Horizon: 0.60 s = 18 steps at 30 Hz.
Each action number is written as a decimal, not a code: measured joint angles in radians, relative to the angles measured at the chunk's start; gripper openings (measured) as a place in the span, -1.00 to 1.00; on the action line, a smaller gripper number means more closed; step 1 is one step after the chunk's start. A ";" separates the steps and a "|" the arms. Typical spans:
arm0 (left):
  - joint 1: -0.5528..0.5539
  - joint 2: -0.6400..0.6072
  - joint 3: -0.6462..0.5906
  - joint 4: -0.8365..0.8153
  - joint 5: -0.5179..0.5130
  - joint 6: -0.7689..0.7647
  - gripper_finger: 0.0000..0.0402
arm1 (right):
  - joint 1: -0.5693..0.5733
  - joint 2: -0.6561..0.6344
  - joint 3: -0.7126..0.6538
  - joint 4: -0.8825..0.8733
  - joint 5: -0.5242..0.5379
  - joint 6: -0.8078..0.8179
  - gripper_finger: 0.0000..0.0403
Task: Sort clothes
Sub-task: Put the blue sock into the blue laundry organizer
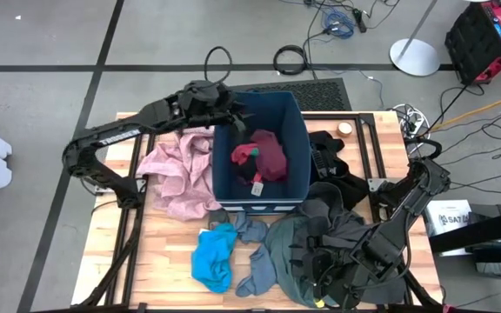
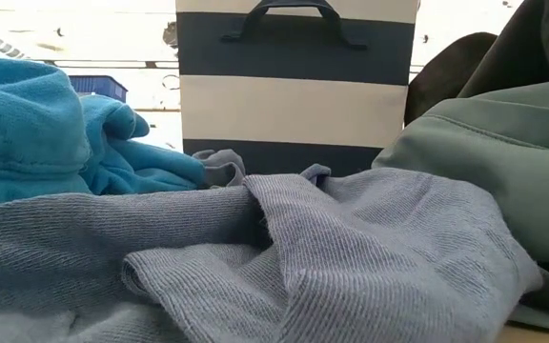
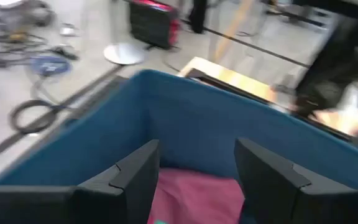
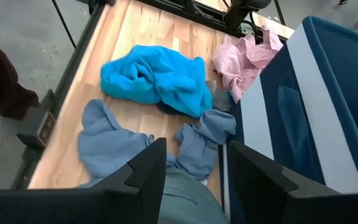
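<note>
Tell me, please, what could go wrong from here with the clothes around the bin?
The left gripper stands open over the bin with red clothes below; pulling away, it could snag its rim. The pink garment lies against the bin's side and could get dragged. The right gripper sits high over the grey-green garment and may catch several layers.

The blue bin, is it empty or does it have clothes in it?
Not empty. The navy bin holds a dark red garment; a black piece lies beside it.
</note>
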 joint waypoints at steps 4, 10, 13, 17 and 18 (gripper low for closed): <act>-0.103 -0.078 -0.016 -0.064 0.060 0.000 0.08 | -0.017 0.000 -0.021 0.095 -0.005 -0.018 -0.21; -0.416 -0.178 -0.092 -0.107 -0.180 0.001 0.08 | -0.057 0.001 -0.117 0.249 -0.082 -0.076 -0.21; -0.568 -0.190 -0.140 -0.099 -0.323 -0.028 0.08 | -0.092 0.001 -0.177 0.359 -0.148 -0.094 -0.21; -0.737 -0.181 -0.252 -0.020 -0.499 -0.107 0.08 | -0.138 0.002 -0.270 0.545 -0.253 -0.151 -0.21; -0.777 -0.178 -0.293 0.010 -0.542 -0.134 0.08 | -0.147 0.002 -0.295 0.604 -0.282 -0.172 -0.21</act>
